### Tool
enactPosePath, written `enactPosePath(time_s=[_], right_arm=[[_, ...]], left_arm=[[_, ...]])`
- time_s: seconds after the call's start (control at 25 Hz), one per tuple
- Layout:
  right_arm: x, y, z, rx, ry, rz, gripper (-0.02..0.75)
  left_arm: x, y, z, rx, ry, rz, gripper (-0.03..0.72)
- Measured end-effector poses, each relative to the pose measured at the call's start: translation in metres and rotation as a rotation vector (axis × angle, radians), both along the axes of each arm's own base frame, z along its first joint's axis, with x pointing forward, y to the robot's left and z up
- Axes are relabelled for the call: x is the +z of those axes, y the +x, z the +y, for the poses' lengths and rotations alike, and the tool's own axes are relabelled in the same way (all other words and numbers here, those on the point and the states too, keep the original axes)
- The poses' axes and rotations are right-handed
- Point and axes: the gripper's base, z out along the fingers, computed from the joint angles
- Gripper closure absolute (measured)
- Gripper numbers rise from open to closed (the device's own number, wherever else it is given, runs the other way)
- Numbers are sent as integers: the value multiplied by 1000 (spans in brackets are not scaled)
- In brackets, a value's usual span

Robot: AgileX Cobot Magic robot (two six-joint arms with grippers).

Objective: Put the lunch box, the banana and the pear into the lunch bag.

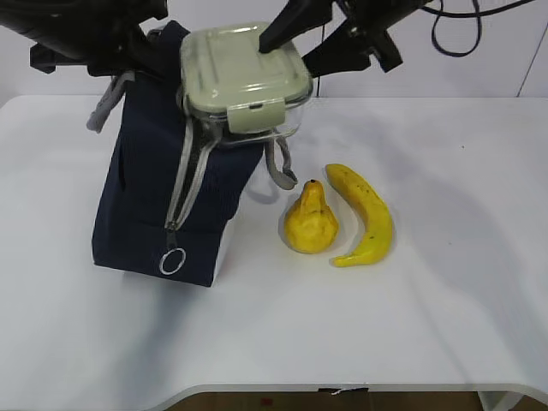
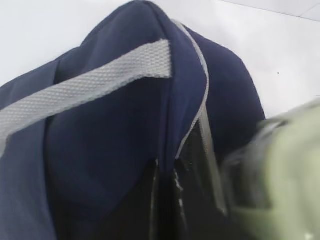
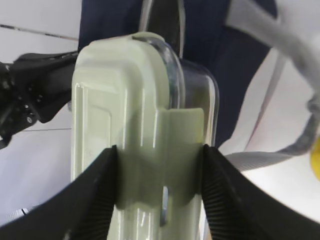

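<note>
The right pincer (image 3: 160, 192) clamps the lunch box (image 1: 244, 77) over the lunch bag's (image 1: 163, 205) open mouth; the left pincer, clenched, is at the bag's top edge. Below them, pear (image 1: 310, 221) and banana (image 1: 366, 214) lie on the worktop (image 1: 445, 325).

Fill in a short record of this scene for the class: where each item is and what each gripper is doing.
lunch box: held at the lunch bag's open top
lunch bag: upright on the table, unzipped
pear: on the table, right of the bag
banana: on the table, right of the pear
right gripper: shut on the lunch box
left gripper: shut; at the bag's top edge
</note>
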Motion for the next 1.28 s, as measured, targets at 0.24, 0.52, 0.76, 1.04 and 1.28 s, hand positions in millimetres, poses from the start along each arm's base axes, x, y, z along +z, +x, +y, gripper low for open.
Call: enactPosePath(time_s=[0.24,0.52,0.76,1.04,1.28], right_arm=[[-11,13,9,-38,-65,-19,342],[-26,29,9,-68,-120,-28,342],[-35,31,27,-56,-120,-39,342],[-49,28,63,-17,-114,-67,342],[-62,25,85,44,-110,-95,342]], left_arm=[[5,-3,0,8,-15,-5,692],[11,-6,-1,10,-31,-17,692],[15,-8,-11,11,-87,-33,692],[17,-8,-14,23,-133,-31,692],[18,-8,-15,30,-153,-29,692]])
